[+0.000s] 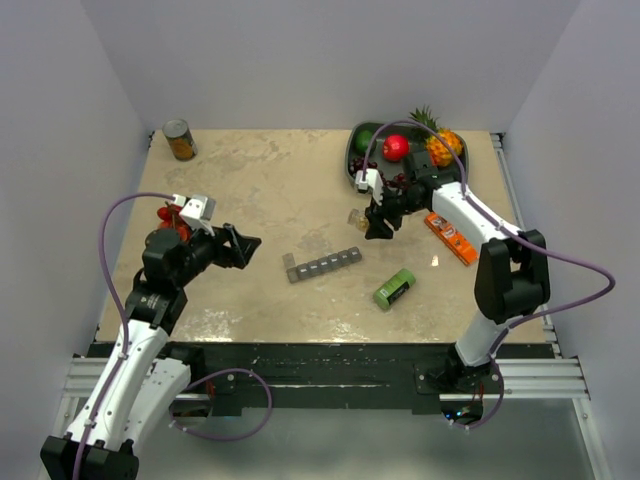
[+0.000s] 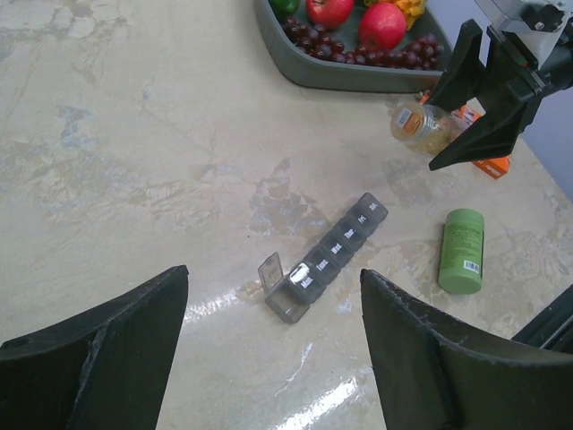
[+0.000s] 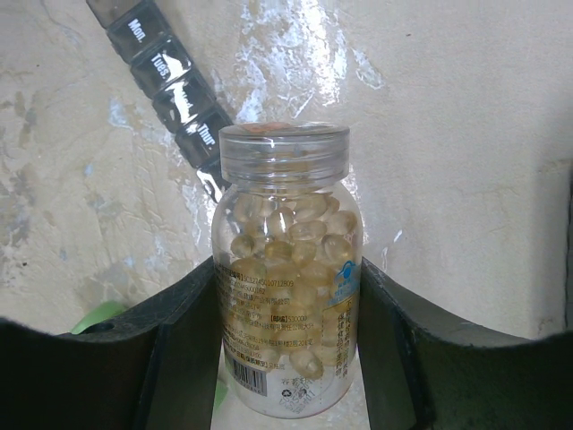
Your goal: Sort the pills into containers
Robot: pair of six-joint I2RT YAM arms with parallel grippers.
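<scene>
Pills [image 3: 295, 233] fill bottle [image 3: 285, 157] held by right end effector [image 3: 286, 269]; container strip [image 2: 336, 251], end lid up; left end effector [image 1: 248, 250] wide.

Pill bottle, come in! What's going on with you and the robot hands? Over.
Right gripper shut on pill bottle, cap on. Left gripper open, empty. Pill organizer: end lid up, others shut. Nothing blocking it.

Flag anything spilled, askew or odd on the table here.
Nothing looks spilled. The pill organizer lies diagonally with only one end lid flipped up, the rest shut. The right gripper holds the pill bottle with its cap on. The green container lies on its side.
</scene>
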